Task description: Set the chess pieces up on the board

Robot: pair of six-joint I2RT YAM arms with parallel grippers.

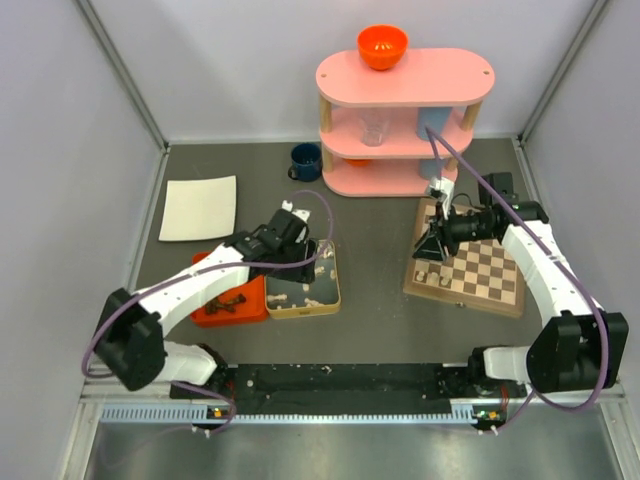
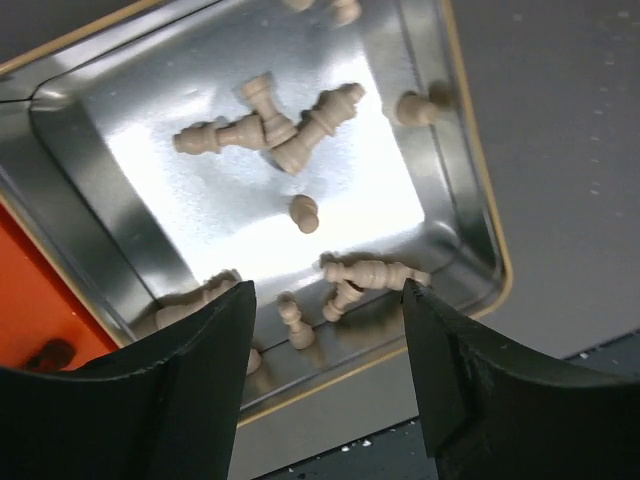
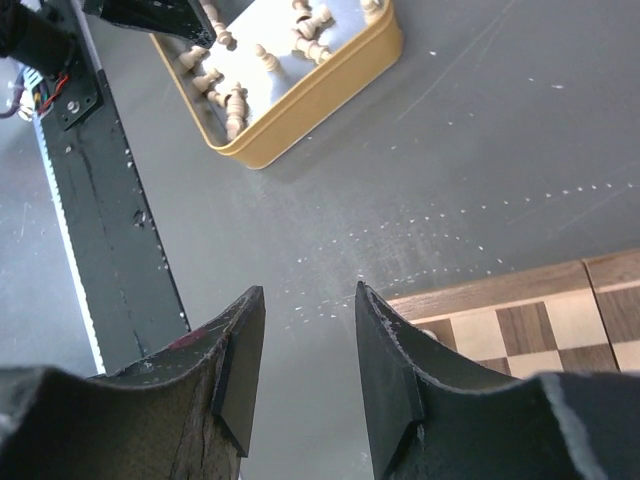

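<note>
Grey table [image 1: 380, 290], checkered wooden board [image 1: 490, 272]

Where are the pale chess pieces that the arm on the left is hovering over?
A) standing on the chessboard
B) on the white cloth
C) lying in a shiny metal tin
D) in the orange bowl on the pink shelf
C: the left wrist view shows the pale chess pieces toppled on their sides inside the metal tin, just below the open left end effector.

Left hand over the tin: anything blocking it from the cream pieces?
Nothing visible. The left hand hangs open above the tin, with loose cream pieces lying right below it. Only the tin's wall stands close beside the nearest ones.
</note>
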